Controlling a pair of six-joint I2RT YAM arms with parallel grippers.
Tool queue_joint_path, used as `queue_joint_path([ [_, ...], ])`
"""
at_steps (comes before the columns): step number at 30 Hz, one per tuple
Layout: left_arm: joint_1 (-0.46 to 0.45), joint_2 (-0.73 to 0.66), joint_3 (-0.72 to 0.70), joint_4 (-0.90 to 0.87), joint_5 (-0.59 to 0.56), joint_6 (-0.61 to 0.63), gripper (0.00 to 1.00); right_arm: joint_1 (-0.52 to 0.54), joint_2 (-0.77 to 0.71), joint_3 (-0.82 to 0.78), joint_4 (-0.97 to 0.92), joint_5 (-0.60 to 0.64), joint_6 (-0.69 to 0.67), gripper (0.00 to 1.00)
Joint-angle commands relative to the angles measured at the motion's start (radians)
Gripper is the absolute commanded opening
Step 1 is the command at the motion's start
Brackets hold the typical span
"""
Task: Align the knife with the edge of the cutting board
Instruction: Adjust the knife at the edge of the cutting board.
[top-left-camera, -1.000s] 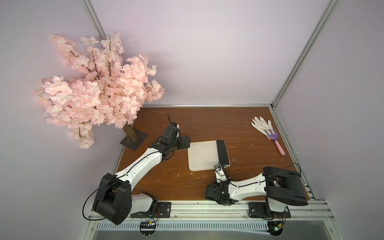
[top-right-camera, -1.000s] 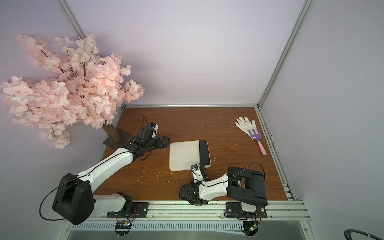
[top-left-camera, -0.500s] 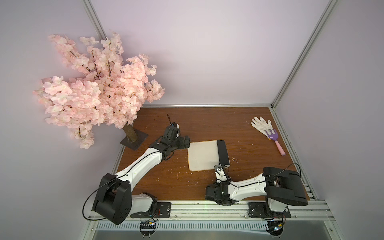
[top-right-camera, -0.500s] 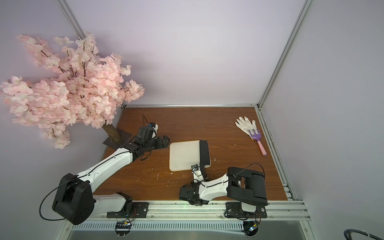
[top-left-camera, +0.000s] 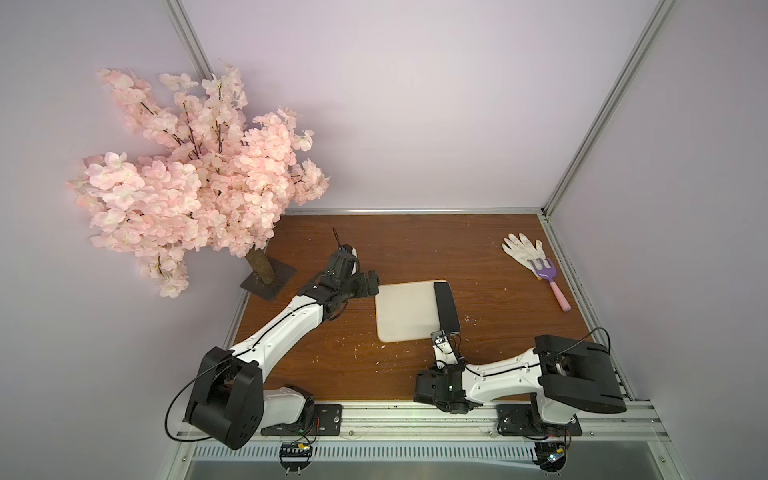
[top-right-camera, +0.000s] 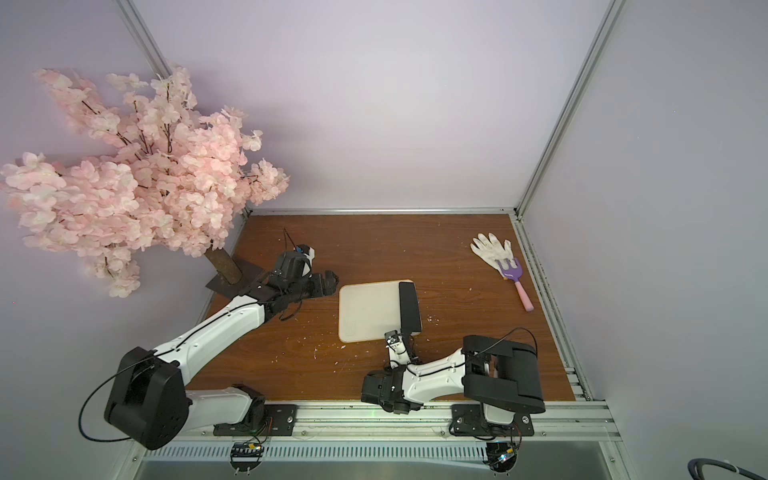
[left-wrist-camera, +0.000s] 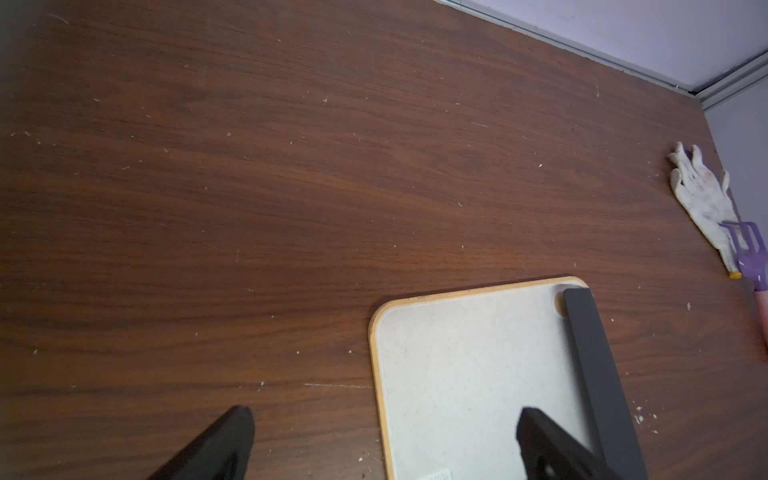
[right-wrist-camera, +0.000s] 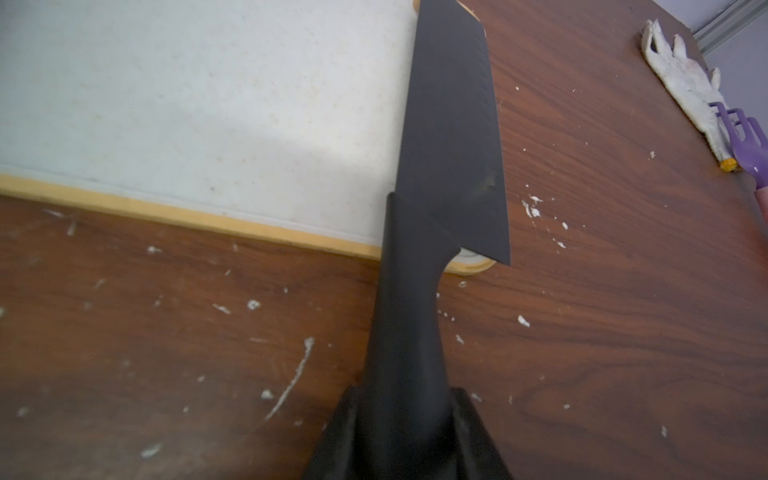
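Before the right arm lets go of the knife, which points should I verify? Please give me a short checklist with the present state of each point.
1. Right jaws closed on the handle of the knife: ok.
2. Blade runs along the edge of the cutting board on the robot's right side, about parallel to it: ok.
3. Blade rests flat on the board, not lifted: cannot tell.
4. Left jaws open, empty and apart from the knife: ok.
5. Glove and purple fork lie far from the board: ok.
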Motion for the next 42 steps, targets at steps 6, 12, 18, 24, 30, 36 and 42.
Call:
queue_joint_path([
  [6, 0.015, -0.021, -0.010, 0.004, 0.011, 0.011, 1.00, 0.017, -0.004, 0.014, -0.022, 0.003, -0.008, 0.35],
  [12, 0.015, -0.027, -0.011, 0.004, 0.011, 0.010, 1.00, 0.014, 0.002, 0.016, -0.024, 0.001, -0.001, 0.37],
  [18, 0.015, -0.031, -0.013, 0.004, 0.011, 0.009, 1.00, -0.003, 0.033, 0.032, -0.021, -0.010, -0.002, 0.36],
  [24, 0.015, -0.031, -0.013, 0.004, 0.013, 0.009, 1.00, -0.021, 0.031, 0.033, -0.016, -0.017, -0.002, 0.34],
  [30, 0.015, -0.032, -0.013, 0.004, 0.016, 0.010, 1.00, -0.034, 0.042, 0.047, -0.002, -0.025, -0.019, 0.33],
  [36, 0.015, -0.030, -0.012, 0.003, 0.015, 0.012, 1.00, -0.038, 0.055, 0.063, -0.003, -0.032, -0.025, 0.33],
  [42, 0.017, -0.030, -0.010, 0.003, 0.018, 0.014, 1.00, -0.038, 0.007, 0.033, 0.047, -0.067, -0.055, 0.45],
])
